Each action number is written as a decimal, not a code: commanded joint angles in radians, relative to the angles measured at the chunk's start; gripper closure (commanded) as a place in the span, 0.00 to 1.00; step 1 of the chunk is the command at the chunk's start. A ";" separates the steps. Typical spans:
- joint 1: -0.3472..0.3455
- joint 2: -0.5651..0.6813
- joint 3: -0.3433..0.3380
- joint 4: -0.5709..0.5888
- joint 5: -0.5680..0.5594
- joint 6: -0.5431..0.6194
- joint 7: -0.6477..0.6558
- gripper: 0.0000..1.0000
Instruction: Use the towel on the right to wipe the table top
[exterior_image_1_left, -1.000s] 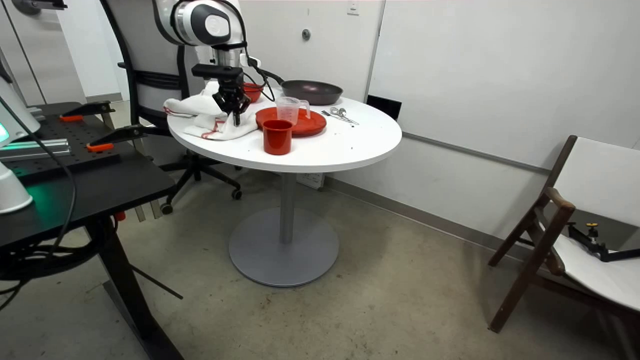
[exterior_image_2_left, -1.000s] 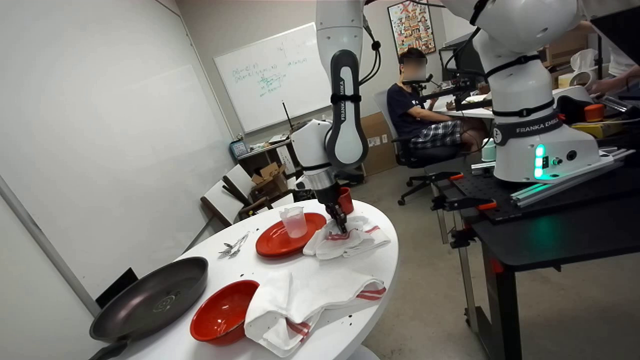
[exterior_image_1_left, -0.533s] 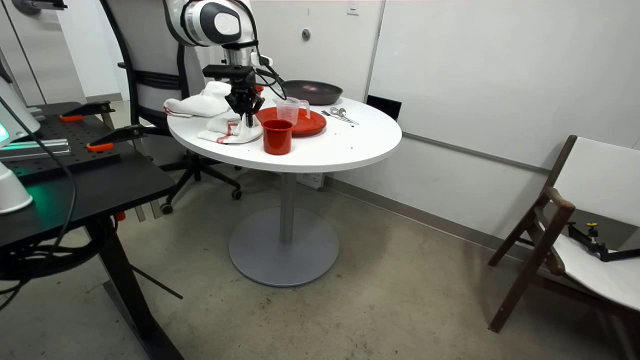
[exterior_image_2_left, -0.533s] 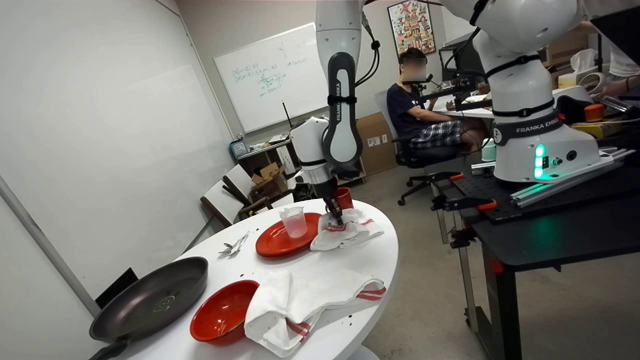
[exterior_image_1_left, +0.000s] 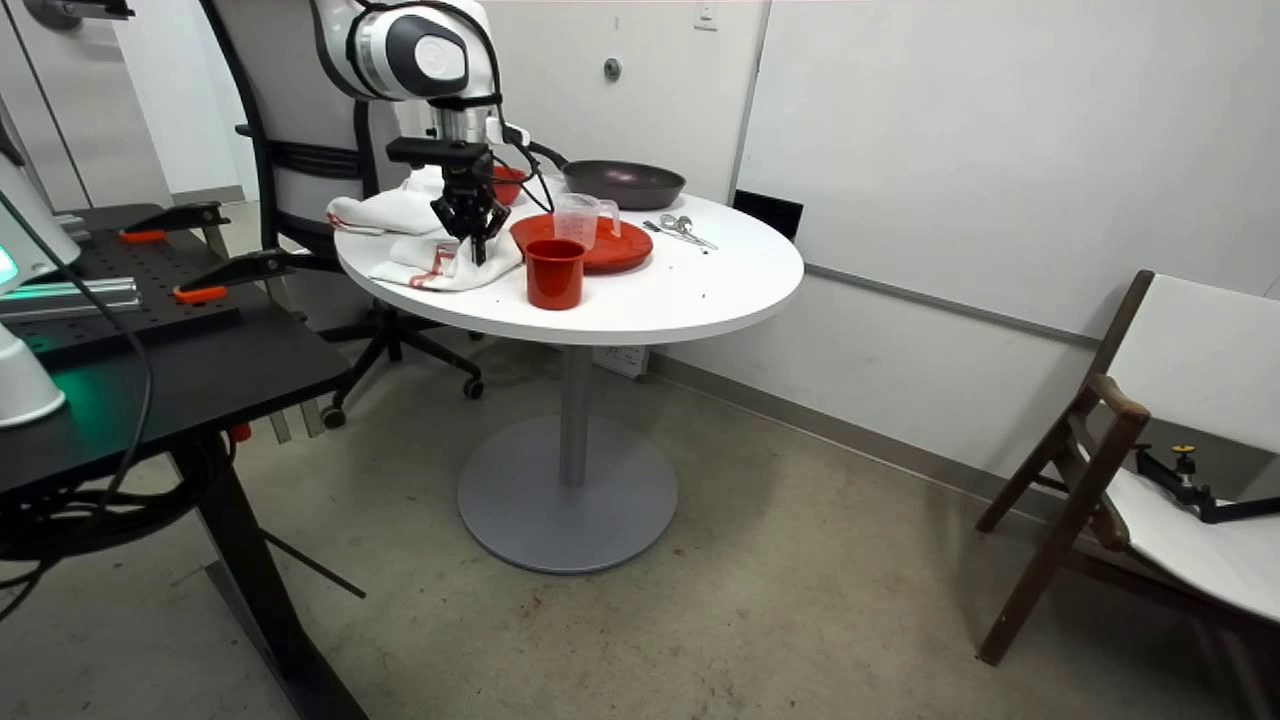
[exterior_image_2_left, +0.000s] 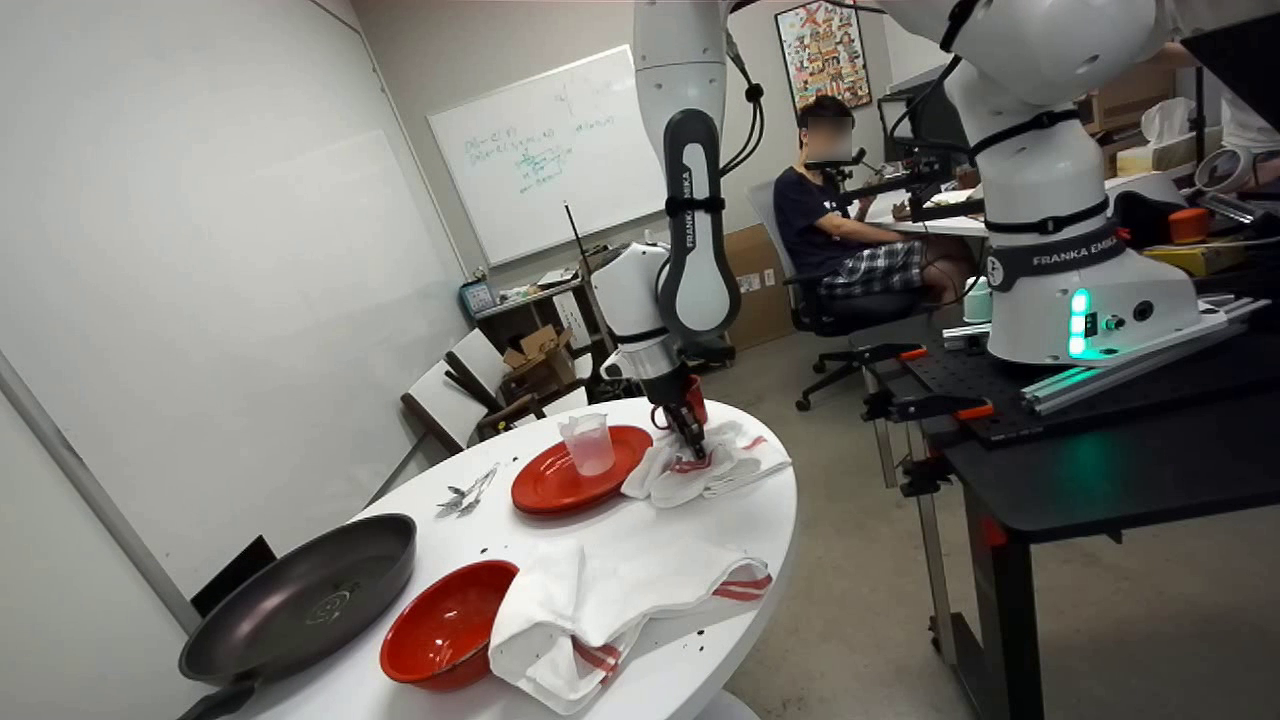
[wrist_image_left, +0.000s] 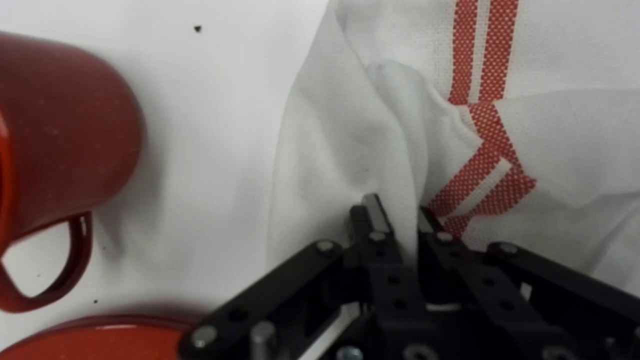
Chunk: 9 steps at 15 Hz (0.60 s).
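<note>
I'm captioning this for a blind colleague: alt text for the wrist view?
The tool pinches a fold of a red-striped white towel on a white table top with dark specks. A red mug is at left, part of a red plate at bottom left.

Pincer (wrist_image_left: 398, 212) hides pt of towel (wrist_image_left: 445, 130) & wrist view crops mug (wrist_image_left: 70, 125).

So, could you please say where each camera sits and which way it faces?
Exterior view: from the mug side, toward the wall; arm, fingers and base edge show.
Exterior view: from the pan side, across the table top; arm, fingers, base show.
Wrist view: above the held towel, facing down; fingers show.
All share mug and towel.
</note>
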 joint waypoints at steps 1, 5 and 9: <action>-0.027 -0.011 0.049 -0.047 0.014 -0.010 -0.008 0.97; -0.034 -0.019 0.071 -0.053 0.016 -0.009 -0.010 0.97; -0.035 -0.023 0.082 -0.060 0.019 -0.012 -0.010 0.97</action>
